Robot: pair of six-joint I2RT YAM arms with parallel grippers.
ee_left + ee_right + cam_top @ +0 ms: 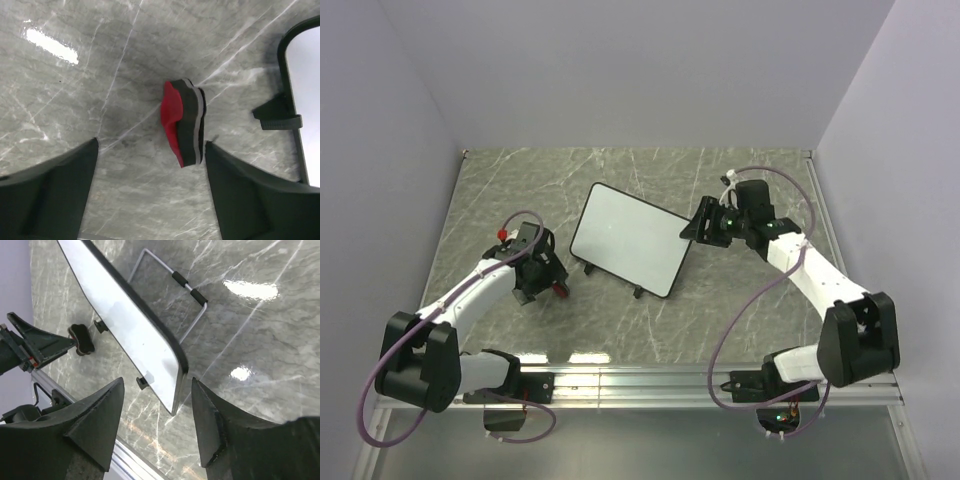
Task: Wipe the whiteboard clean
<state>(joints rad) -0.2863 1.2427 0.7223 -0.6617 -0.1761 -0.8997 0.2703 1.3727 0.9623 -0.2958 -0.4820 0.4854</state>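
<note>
Our left gripper (pixel 151 165) hangs over the eraser (pixel 182 122) at frame centre, jaws wide. Our right gripper (pixel 157 390), also spread, brackets a corner of the whiteboard (pixel 630 238), propped centre-frame in the top view. We judge the next step is backing away, leaving the eraser on the table.

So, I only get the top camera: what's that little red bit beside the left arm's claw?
Observer: The left wrist camera shows a red-and-black eraser on the table, in the gap of the open left gripper, touching neither finger.
Operator: Is the right claw holding the whiteboard?
Observer: No. In the right wrist view the right gripper is open, with the whiteboard corner facing its gap.
Operator: What props the board up?
Observer: A wire stand behind it.
</note>
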